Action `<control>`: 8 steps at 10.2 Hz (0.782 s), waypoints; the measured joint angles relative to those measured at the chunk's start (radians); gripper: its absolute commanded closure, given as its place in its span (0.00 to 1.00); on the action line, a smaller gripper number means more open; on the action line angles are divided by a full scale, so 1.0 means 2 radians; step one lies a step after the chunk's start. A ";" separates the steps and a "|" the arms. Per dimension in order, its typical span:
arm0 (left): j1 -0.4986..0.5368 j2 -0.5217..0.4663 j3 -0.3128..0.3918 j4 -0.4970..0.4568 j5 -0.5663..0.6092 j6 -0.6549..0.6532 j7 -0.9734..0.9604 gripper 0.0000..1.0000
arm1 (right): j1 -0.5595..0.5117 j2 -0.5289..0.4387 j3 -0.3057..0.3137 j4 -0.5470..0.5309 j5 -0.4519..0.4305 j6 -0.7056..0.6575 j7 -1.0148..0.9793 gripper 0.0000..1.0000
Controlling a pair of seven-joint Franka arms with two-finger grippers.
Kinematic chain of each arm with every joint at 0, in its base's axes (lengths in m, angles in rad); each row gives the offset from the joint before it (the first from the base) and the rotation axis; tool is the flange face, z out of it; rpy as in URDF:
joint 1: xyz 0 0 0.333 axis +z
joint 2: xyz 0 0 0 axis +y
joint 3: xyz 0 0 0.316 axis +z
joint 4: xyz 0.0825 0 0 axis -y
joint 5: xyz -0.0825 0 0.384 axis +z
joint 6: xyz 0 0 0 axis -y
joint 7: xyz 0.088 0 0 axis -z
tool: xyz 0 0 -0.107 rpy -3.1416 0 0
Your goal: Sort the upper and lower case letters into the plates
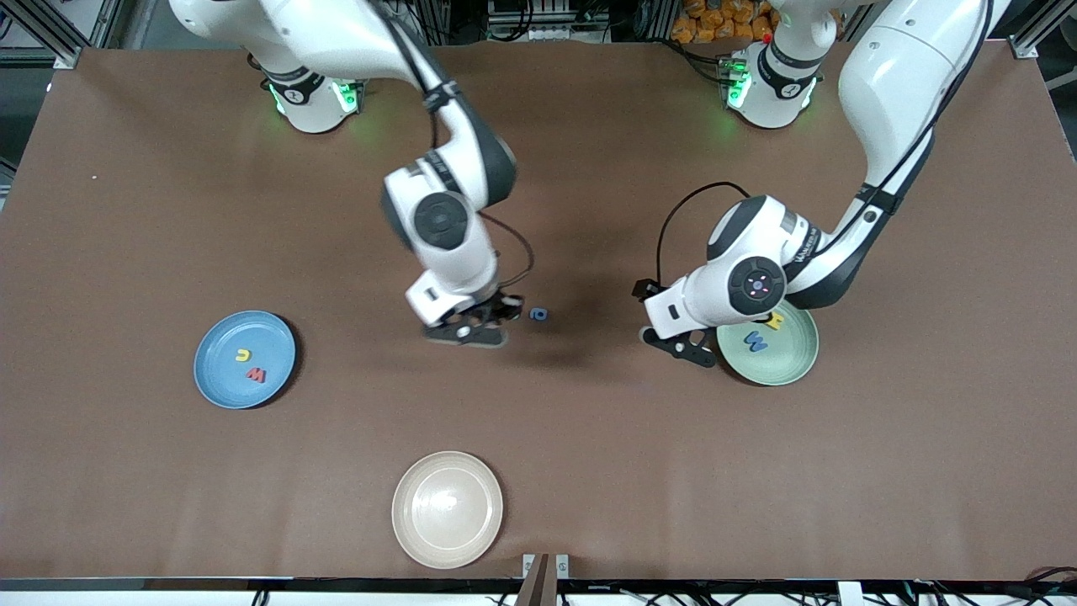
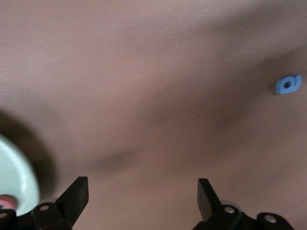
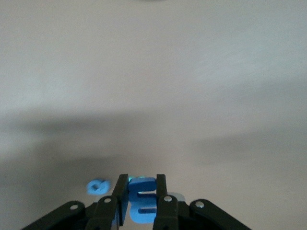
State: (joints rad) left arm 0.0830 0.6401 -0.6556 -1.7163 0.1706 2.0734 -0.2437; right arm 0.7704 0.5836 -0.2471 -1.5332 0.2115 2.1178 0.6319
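My right gripper hangs low over the middle of the table, shut on a blue letter E held between its fingers. A small blue letter lies on the table just beside it, toward the left arm's end, and also shows in the left wrist view. The light blue plate holds a yellow letter and a red letter. The mint green plate holds a blue W and a yellow letter. My left gripper stands open and empty beside the green plate's rim.
A cream-beige plate with nothing in it sits near the table's front edge. The brown table top stretches bare toward the right arm's end. Both arm bases stand along the table's edge farthest from the front camera.
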 measured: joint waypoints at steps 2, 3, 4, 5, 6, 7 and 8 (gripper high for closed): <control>-0.055 0.018 0.008 0.030 0.001 0.019 -0.027 0.00 | -0.069 -0.012 -0.003 -0.002 -0.001 -0.039 -0.018 1.00; -0.095 0.023 0.026 0.040 0.007 0.048 -0.028 0.00 | -0.103 -0.011 -0.006 -0.004 -0.005 -0.042 -0.029 1.00; -0.131 0.028 0.043 0.043 0.024 0.088 -0.028 0.00 | -0.132 -0.010 -0.011 -0.007 -0.016 -0.043 -0.038 1.00; -0.169 0.035 0.062 0.045 0.046 0.132 -0.029 0.00 | -0.161 -0.010 -0.013 -0.012 -0.029 -0.043 -0.046 1.00; -0.209 0.043 0.087 0.049 0.064 0.170 -0.024 0.00 | -0.188 -0.008 -0.014 -0.017 -0.040 -0.043 -0.057 1.00; -0.239 0.055 0.104 0.059 0.078 0.195 -0.003 0.00 | -0.212 -0.004 -0.014 -0.019 -0.048 -0.043 -0.071 1.00; -0.260 0.070 0.111 0.076 0.088 0.209 0.038 0.00 | -0.232 -0.001 -0.014 -0.019 -0.050 -0.043 -0.089 1.00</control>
State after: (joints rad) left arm -0.4368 0.7803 -0.4341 -1.5641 0.3469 2.4921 -0.1670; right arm 0.3057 0.5815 -0.2757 -1.5721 0.1116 2.0325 0.4536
